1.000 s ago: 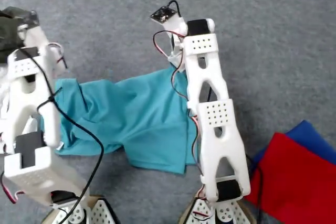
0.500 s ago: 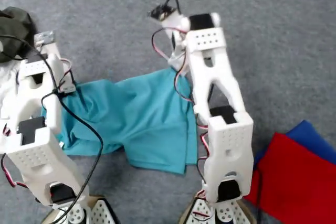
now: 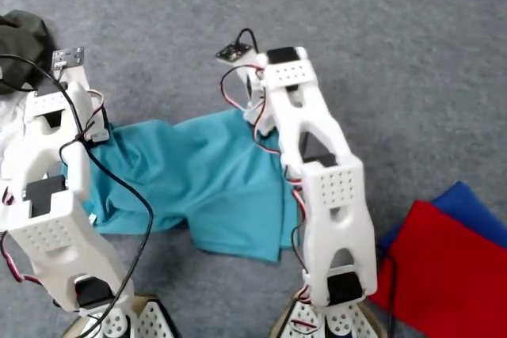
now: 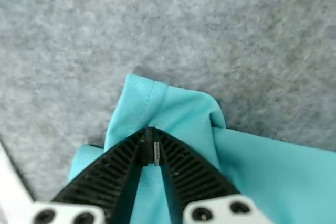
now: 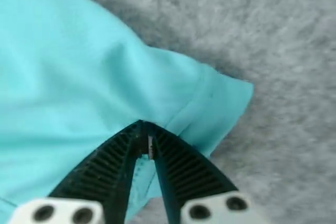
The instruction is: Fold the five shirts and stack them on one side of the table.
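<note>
– Grip first: what has each arm got?
– Well, the left gripper point(image 4: 152, 153) is clamped tight on a folded corner of the teal shirt point(image 3: 198, 180), at the end nearer the left edge of the table point(image 3: 412, 53). The right gripper point(image 5: 148, 148) is closed the same way on a hemmed corner at the other end, about mid-table.
– So both pinches sit on one side of the cloth?
– Yes, on its far edge. The shirt lies rumpled between the two arms, long axis running left to right, and its body spreads from the jaws towards the near edge.
– Then which arm leads?
– Neither, I'd say. Each is nearest its own corner, so I judge the next move wants both drawn evenly across that long axis, or the cloth will skew.
– And the pile?
– By the near right corner a red shirt point(image 3: 447, 267) lies flat over a blue shirt point(image 3: 467, 199), well apart from the teal one; a dark garment point(image 3: 24, 33) sits bunched at the far left edge
</note>
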